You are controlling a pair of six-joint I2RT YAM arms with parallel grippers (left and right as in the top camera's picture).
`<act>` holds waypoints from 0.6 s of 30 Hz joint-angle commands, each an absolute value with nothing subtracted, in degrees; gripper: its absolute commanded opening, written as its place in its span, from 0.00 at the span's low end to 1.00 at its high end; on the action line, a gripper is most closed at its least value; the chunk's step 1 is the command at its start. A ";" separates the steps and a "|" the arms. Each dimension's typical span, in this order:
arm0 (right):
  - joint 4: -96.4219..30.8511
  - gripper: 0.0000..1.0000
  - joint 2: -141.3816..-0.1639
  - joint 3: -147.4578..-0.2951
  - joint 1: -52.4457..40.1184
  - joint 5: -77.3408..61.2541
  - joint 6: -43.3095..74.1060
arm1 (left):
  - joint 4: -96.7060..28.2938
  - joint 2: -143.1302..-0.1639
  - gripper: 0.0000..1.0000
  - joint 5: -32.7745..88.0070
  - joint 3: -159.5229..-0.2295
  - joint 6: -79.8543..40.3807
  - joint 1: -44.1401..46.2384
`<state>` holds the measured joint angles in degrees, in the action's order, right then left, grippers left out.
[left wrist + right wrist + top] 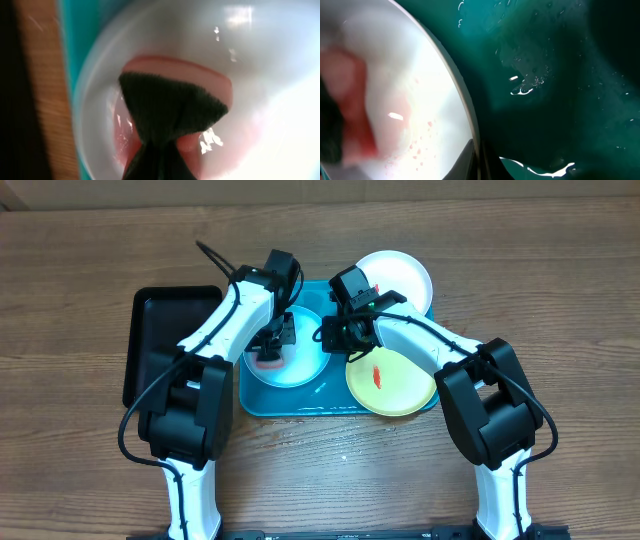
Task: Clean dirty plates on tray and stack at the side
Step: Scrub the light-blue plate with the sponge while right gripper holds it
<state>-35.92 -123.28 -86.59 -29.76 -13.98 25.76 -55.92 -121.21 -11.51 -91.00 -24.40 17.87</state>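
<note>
Hidden: fingertips of left gripper (272, 343), clamped on sponge (175, 68).
Unclear: right gripper (335, 335) closed at light blue plate (300, 368) rim; hold uncertain.
Axis: tray (300, 403) runs lengthwise left-right.

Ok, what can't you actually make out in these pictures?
- Left gripper fingers: overhead, the left arm covers them; left wrist, the sponge fills the blurred close-up.
- Right gripper grip: right wrist shows both dark fingertips astride the blue-rimmed plate rim at the bottom edge; contact unclear.
- White plate: overhead, the right arm hides its left edge.
</note>
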 commanded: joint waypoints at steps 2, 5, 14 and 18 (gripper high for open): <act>-35.73 0.04 -123.59 -87.39 -29.50 -13.80 25.74 | -50.59 -122.15 0.04 -24.16 -90.54 -18.15 17.67; -35.68 0.04 -123.59 -87.39 -29.50 -13.80 25.74 | -47.27 -122.15 0.04 -23.07 -90.54 -17.52 17.67; -35.64 0.04 -123.59 -87.39 -29.50 -13.76 25.71 | -46.26 -122.15 0.04 10.57 -90.54 -8.34 17.67; -35.68 0.04 -123.59 -87.39 -29.50 -13.78 25.69 | -48.42 -122.15 0.04 18.70 -90.54 -3.57 17.61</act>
<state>-35.86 -123.28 -86.59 -29.45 -13.10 26.52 -47.07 -121.34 4.38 -90.67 -10.20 17.21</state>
